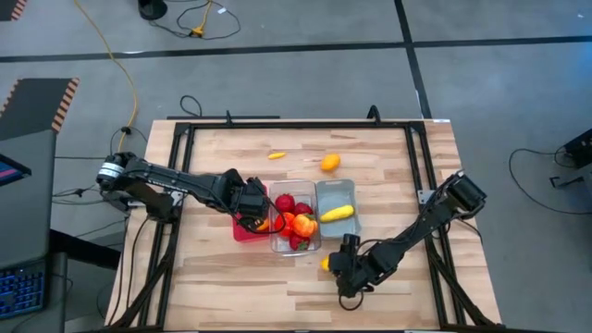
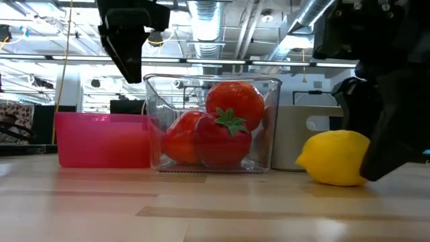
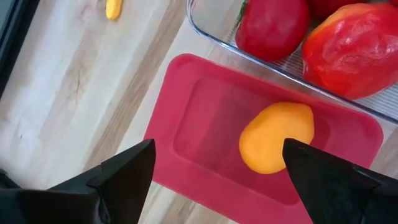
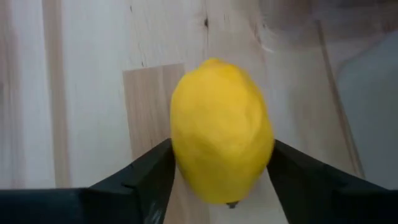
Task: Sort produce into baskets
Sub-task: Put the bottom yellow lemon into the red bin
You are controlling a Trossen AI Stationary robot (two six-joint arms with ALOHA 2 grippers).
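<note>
— What do the bins look like?

— Three small rectangular plastic bins stand side by side on a pale wooden plank table (image 1: 222, 268). The red bin (image 3: 186, 124) is smooth and opaque with rounded corners. The clear bin (image 2: 213, 86) beside it is see-through and piled with glossy red tomatoes (image 2: 234, 102) and an orange-red pepper (image 3: 357, 46). The pale blue bin (image 1: 335, 197) holds one yellow elongated piece (image 1: 337, 213).

— And the left gripper (image 3: 214, 165)?

— It hangs over the red bin with its fingers spread wide, holding nothing. A smooth orange oval fruit (image 3: 277, 137) lies on the bin's floor, below the gap between the fingers.

— The right gripper (image 4: 221, 171)?

— Down at the table's near side, just in front of the bins. A matte yellow lemon (image 4: 221, 127), oval with a small nub at the end, sits on the wood between its dark fingers, which touch it on both sides.

— Anything loose?

— An orange round fruit (image 1: 330, 164) and a small yellow-orange piece (image 1: 277, 155) lie on the table beyond the bins.
</note>
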